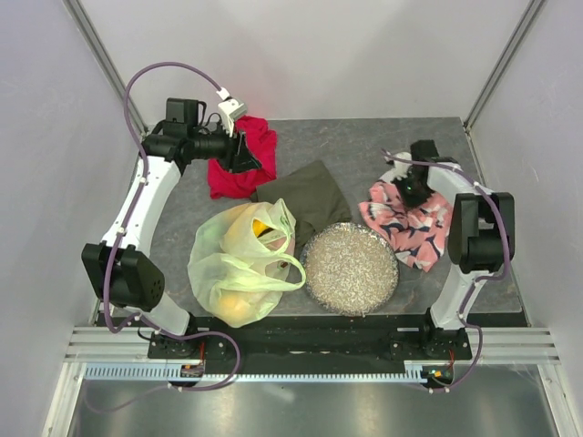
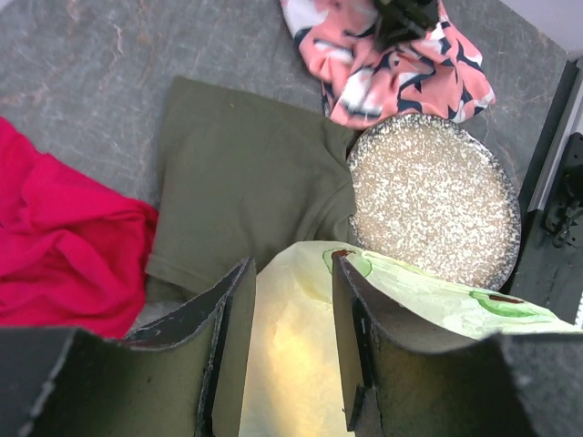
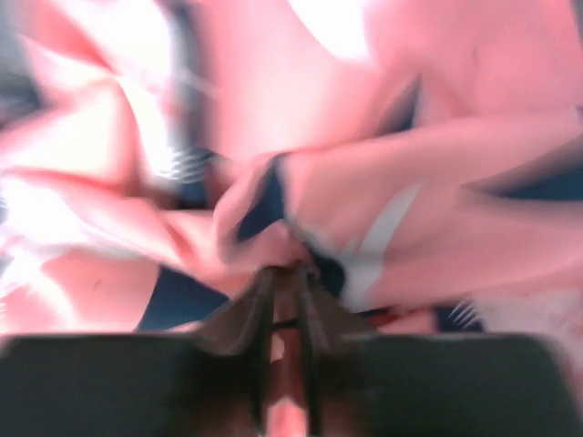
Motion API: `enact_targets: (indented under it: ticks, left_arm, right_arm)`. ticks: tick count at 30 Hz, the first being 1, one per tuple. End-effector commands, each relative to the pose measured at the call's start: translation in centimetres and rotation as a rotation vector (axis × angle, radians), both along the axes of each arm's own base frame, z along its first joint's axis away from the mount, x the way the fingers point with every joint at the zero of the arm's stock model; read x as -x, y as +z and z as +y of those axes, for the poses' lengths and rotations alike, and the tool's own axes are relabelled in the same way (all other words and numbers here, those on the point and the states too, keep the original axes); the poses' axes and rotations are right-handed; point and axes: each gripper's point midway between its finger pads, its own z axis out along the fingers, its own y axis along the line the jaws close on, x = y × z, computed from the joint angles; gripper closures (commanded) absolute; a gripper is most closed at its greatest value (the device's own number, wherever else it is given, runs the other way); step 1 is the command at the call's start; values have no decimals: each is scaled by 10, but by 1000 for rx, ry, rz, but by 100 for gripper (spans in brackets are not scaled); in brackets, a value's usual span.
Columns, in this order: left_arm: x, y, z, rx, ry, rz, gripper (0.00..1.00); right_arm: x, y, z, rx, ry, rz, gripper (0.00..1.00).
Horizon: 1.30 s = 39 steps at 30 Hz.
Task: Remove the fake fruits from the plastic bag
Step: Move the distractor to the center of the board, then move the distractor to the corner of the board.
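The pale yellow-green plastic bag (image 1: 239, 262) lies at the front left, handles loose. Fake fruits show dimly through it: a yellow-orange one (image 1: 262, 230) near the mouth and an orange one (image 1: 239, 308) at the bottom. My left gripper (image 1: 243, 153) hangs open and empty over the red cloth, behind the bag. In the left wrist view the left gripper (image 2: 291, 264) frames the bag (image 2: 291, 364) between its fingers. My right gripper (image 1: 412, 188) is shut on a fold of the pink patterned cloth (image 1: 408, 221). In the right wrist view the right gripper (image 3: 290, 269) pinches that cloth (image 3: 364, 182).
A round speckled dish (image 1: 351, 269) stands right of the bag. An olive cloth (image 1: 305, 196) lies behind the bag and dish, and a red cloth (image 1: 239, 168) at the back left. Grey walls and frame posts enclose the table.
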Motion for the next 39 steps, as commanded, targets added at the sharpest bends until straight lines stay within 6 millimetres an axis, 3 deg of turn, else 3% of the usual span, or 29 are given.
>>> enact_targets:
  ticks: [1,4,6,7,8,9,10,11,12,13,14,17,18,19,20,21,22,25,29,32,34,35,37,38,39]
  left_arm:
    - [0,8,-3,42,29,4,54]
    - [0,6,-3,42,30,10,54]
    - [-2,6,0,31,46,3,54]
    - [-2,6,0,28,50,4,54]
    - [-1,6,1,27,52,0,54]
    - [0,9,1,28,58,-4,53]
    - [1,10,2,29,63,-4,53]
    - [2,11,3,28,73,-3,50]
    - [5,13,4,31,83,0,49]
    - [7,14,5,28,91,0,46]
    - [7,13,7,25,109,5,43]
    - [18,8,12,6,114,18,39]
    - [25,1,13,-5,103,42,37]
    - [32,2,13,-9,94,39,29]
    - [42,-1,14,-14,75,47,25]
    - [46,-7,15,-27,64,49,25]
    - [52,-9,16,-37,55,52,24]
    - [62,-10,21,-64,49,46,24]
    - [67,-14,26,-93,62,40,25]
    - [68,-18,26,-97,64,53,25]
    - [67,-20,27,-99,67,57,26]
    - [66,-21,27,-102,69,60,26]
    - [65,-23,27,-103,69,68,27]
    - [64,-22,26,-102,68,66,27]
    - [63,-23,26,-102,68,69,27]
  right_arm:
    - [34,-20,-104,256,-241,112,100]
    - [18,8,-152,359,-384,26,100]
    - [-3,32,-163,388,-416,-69,100]
    - [-21,51,-157,347,-408,-134,100]
    - [-29,63,-142,286,-384,-159,98]
    - [-39,81,-120,191,-326,-205,75]
    - [-49,100,-96,117,-260,-246,64]
    - [-54,108,-42,10,-88,-271,54]
    - [-52,124,-14,-33,8,-306,40]
    - [-48,126,15,-69,101,-308,35]
    - [-40,127,64,-152,233,-302,33]
    - [-27,109,130,-270,369,-216,32]
    - [-28,82,141,-278,357,-142,30]
    - [-34,84,151,-280,359,-134,25]
    - [-42,70,166,-279,338,-99,20]
    - [-49,50,166,-251,306,-69,19]
    - [-60,54,168,-256,273,-88,19]
    - [-78,36,164,-198,225,-103,19]
    - [-86,5,160,-151,196,-62,20]
    - [-86,-13,166,-175,210,-24,29]
    - [-92,-13,164,-157,193,-38,44]
    - [-96,-17,159,-135,171,-48,64]
    - [-110,-18,141,-65,117,-89,84]
    - [-115,-22,131,-42,77,-91,98]
    - [-124,-21,121,-27,44,-112,100]
